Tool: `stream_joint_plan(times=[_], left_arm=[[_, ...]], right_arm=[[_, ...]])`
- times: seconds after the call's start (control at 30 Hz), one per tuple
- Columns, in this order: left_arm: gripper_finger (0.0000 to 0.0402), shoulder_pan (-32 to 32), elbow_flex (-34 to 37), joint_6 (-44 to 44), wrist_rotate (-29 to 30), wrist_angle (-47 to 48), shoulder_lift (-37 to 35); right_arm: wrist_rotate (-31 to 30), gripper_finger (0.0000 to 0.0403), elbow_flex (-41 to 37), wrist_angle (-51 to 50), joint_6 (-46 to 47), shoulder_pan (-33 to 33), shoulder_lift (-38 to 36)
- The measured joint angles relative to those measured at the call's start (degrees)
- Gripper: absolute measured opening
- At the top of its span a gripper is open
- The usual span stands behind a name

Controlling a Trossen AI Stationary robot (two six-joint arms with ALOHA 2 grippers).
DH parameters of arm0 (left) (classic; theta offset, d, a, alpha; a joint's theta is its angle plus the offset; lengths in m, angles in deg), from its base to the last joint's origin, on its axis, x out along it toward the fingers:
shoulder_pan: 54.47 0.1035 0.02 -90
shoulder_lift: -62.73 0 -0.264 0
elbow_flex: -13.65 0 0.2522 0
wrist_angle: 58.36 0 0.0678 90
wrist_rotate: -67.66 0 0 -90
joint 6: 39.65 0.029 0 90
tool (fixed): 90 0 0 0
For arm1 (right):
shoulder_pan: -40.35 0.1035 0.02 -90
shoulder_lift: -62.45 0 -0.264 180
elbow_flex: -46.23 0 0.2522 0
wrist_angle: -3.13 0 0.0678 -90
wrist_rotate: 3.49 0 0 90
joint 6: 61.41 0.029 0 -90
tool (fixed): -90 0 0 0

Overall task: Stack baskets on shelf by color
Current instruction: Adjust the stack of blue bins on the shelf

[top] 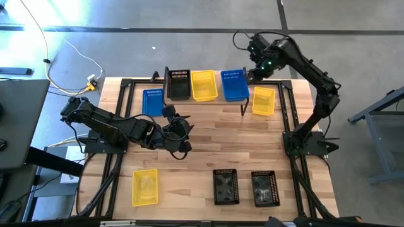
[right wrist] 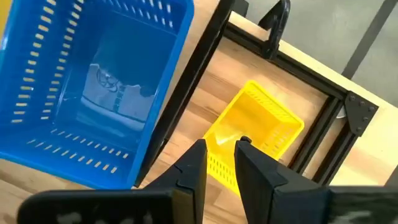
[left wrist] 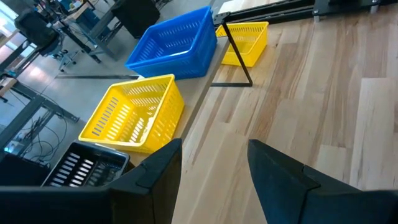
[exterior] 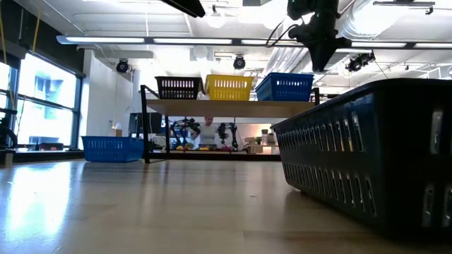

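Observation:
The shelf (exterior: 226, 108) stands at the table's far side and carries a black basket (top: 177, 84), a yellow basket (top: 204, 84) and a blue basket (top: 234, 85), each resting on its bottom in a row. My right gripper (right wrist: 221, 162) hangs above the blue basket's right edge, pointing steeply down, slightly open with nothing between its fingers. My left gripper (left wrist: 214, 165) hovers open over the table's middle left (top: 180, 135), pointing right across the table, empty. Another blue basket (top: 153, 101) lies on the table left of the shelf, another yellow basket (top: 263, 100) on its right.
Near the table's front edge lie a yellow basket (top: 145, 186) and two black baskets (top: 225, 186) (top: 265, 188); one black basket (exterior: 374, 155) fills the low view's right. Bare wood lies between the shelf and these.

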Motion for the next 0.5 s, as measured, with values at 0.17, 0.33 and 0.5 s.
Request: stream_joint_plan(times=[0.17, 0.33, 0.5], left_arm=[[0.0172, 0.0, 0.0, -0.2, 0.0, 0.0, 0.0], [0.0172, 0.0, 0.0, -0.2, 0.0, 0.0, 0.0], [0.0172, 0.0, 0.0, 0.0, 0.0, 0.0, 0.0]], right_arm=[[-0.8, 0.0067, 0.0, -1.6, 1.2, 1.4, 3.4], [-0.6, 0.0067, 0.0, -1.9, 1.5, 2.9, 6.8], [0.0, 0.0067, 0.0, -2.1, 1.5, 3.1, 8.6]])
